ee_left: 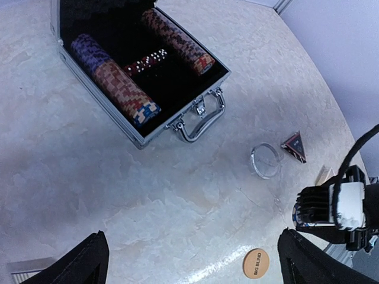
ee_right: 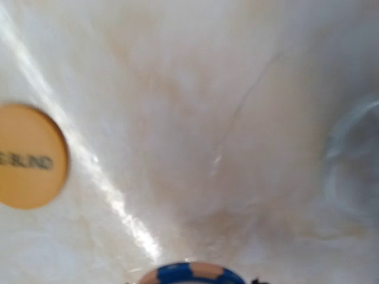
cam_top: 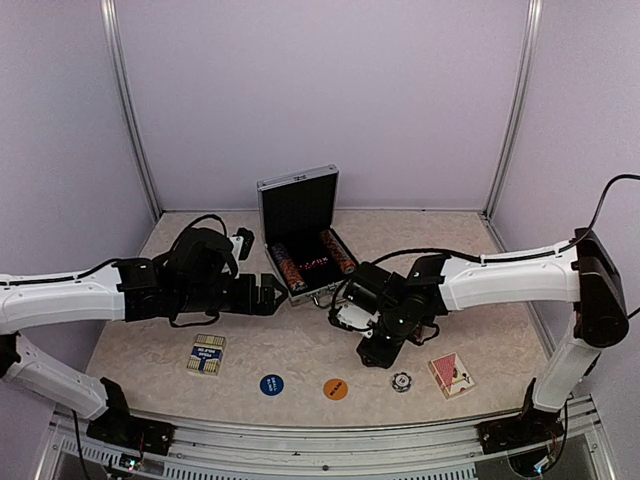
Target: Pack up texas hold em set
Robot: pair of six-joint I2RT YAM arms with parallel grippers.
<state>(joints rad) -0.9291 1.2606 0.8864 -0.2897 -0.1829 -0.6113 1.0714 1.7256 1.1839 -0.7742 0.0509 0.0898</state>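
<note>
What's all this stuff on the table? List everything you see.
case: one, silver, black inside, open, table's far middle
chip rows: two, striped multicolour, inside case
dice: short row, red, between chip rows
blue deck: one, near left
red deck: one, near right
blue disc: one, near edge
orange disc: one, right of blue disc
clear disc: one, right of orange disc
triangle: one, dark, beside clear disc
table: one, marbled beige
left gripper: one, black, open, empty, beside case
right gripper: one, black, shut on striped chips, over discs

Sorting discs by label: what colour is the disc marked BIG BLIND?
The disc is orange; the left wrist view shows it best.
</note>
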